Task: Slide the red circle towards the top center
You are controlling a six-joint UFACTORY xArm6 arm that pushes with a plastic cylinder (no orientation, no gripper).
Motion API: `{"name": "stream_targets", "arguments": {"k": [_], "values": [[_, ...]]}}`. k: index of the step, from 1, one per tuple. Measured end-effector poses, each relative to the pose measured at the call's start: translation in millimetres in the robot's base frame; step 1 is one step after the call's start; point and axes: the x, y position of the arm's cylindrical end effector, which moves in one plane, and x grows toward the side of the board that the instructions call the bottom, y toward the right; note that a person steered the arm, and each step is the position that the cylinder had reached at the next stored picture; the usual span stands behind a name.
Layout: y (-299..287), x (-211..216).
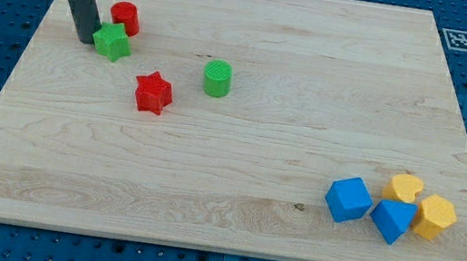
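Observation:
The red circle (125, 16) stands near the view's top left on the wooden board (234, 195). A green star (112, 41) touches it just below and to the left. My tip (85, 38) rests on the board right at the green star's left side, below and left of the red circle. The dark rod rises from the tip to the view's top left.
A red star (154, 93) lies right of and below the green star. A green circle (217, 79) stands to its right. At the bottom right sit a blue cube (348, 200), a blue triangle-like block (392, 220), a yellow heart (405, 188) and a yellow hexagon (435, 217).

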Motion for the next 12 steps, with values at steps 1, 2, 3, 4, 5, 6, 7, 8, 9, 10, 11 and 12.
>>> {"name": "stream_targets", "arguments": {"k": [1,2,3,4,5,6,7,8,9,10,11,12], "values": [[-11,16],[-61,-12],[-77,-63],[-56,-64],[-25,-64],[5,-64],[25,-64],[25,-62],[22,-53],[24,-47],[25,-36],[31,-33]]}}
